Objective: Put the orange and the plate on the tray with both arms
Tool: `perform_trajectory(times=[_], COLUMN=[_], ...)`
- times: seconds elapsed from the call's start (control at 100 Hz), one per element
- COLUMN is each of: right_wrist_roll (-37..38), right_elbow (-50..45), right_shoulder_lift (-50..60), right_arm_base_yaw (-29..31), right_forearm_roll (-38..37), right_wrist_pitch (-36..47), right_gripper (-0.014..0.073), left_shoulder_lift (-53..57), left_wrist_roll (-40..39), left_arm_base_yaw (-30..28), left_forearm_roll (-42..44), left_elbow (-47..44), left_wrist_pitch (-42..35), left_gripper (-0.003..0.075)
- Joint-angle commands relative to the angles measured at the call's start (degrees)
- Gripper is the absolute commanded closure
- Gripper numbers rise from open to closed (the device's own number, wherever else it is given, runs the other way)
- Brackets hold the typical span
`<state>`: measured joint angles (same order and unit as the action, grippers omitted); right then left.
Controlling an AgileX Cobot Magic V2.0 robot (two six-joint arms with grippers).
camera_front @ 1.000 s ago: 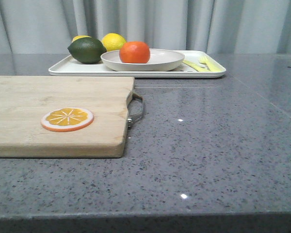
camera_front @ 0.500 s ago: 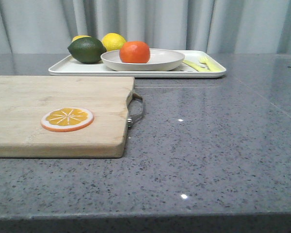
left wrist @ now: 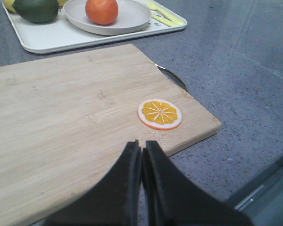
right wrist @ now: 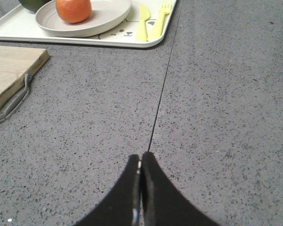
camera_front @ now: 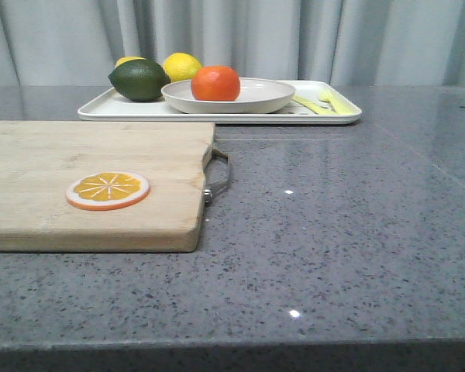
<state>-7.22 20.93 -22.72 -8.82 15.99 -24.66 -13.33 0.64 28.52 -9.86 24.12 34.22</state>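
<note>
With the orange (camera_front: 215,83) sitting in the plate (camera_front: 256,100) on the tray (camera_front: 108,110) at the far side, the task looks complete, so the left gripper (left wrist: 141,147) and right gripper (right wrist: 140,160), fingers together and empty, should simply rest clear.

Front camera low, facing forward; wrists share the tray (camera_front: 337,116) (far).

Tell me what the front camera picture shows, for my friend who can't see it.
An orange sits in a beige plate on a white tray at the far side of a grey table. A lime, a lemon and yellow cutlery share the tray. Nearer, a wooden cutting board holds one orange slice.
</note>
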Motion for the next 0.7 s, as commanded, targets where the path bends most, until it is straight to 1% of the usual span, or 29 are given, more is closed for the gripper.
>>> perform_trajectory(times=[0.0,0.12,0.27,0.36,0.69], right_wrist_roll=[-0.7,-0.7,-0.7,-0.7,-0.7], right_elbow=[1.3,1.3,1.3,1.3,1.3], right_shoulder_lift=[-0.2,-0.2,-0.2,-0.2,-0.2], right_arm_base_yaw=[0.2,0.2,0.2,0.2,0.2], right_forearm_roll=[0.4,0.4,0.4,0.4,0.4], right_wrist_pitch=[3.9,3.9,3.9,3.9,3.9], right_gripper=[0.0645,0.0645,0.0645,0.0645,0.0645], left_shoulder_lift=[-0.3,0.4,1.7,3.2,9.6], left_wrist_roll=[-0.3,-0.3,-0.3,0.2,0.2], left_arm_base_yaw=[-0.9,-4.7,-9.8,-13.0,-25.2], left_forearm_roll=[1.1,0.9,0.1,0.5,2.0], left_elbow=[1.4,-0.8,-5.9,-8.7,-16.5], left_wrist_pitch=[-6.5,-11.8,-24.9,-29.9,-30.6], left_gripper=[0.0739,0.0739,0.0739,0.0739,0.0739])
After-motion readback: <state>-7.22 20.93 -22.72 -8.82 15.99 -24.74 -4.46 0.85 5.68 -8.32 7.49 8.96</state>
